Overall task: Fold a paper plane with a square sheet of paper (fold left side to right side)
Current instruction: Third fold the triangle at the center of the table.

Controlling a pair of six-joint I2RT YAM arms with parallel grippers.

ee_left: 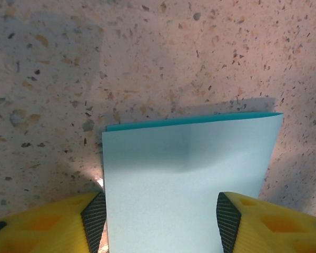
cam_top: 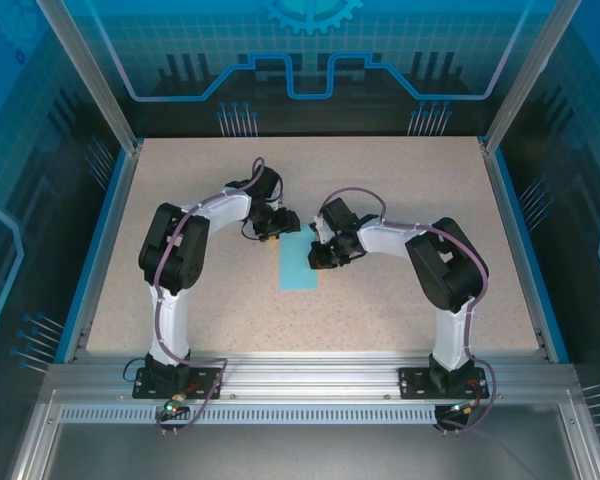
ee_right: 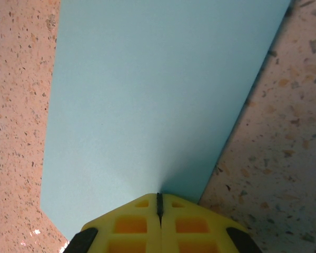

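The square sheet of paper (cam_top: 300,266) lies folded in half as a narrow light-blue strip on the speckled table between the two arms. In the left wrist view the sheet of paper (ee_left: 189,179) shows a darker teal lower layer along its far edge. My left gripper (cam_top: 271,233) is at the strip's far end, and the left gripper (ee_left: 160,213) is open, its black pads (ee_left: 95,217) standing either side of the flat paper. My right gripper (cam_top: 321,258) is at the strip's right edge. The right gripper (ee_right: 159,199) is shut, its tips resting on the paper (ee_right: 147,95).
Blue rails (cam_top: 100,245) border the speckled table (cam_top: 410,180) on the left and right. An aluminium frame (cam_top: 310,365) with the arm bases runs along the near edge. Bare tabletop surrounds the strip on all sides.
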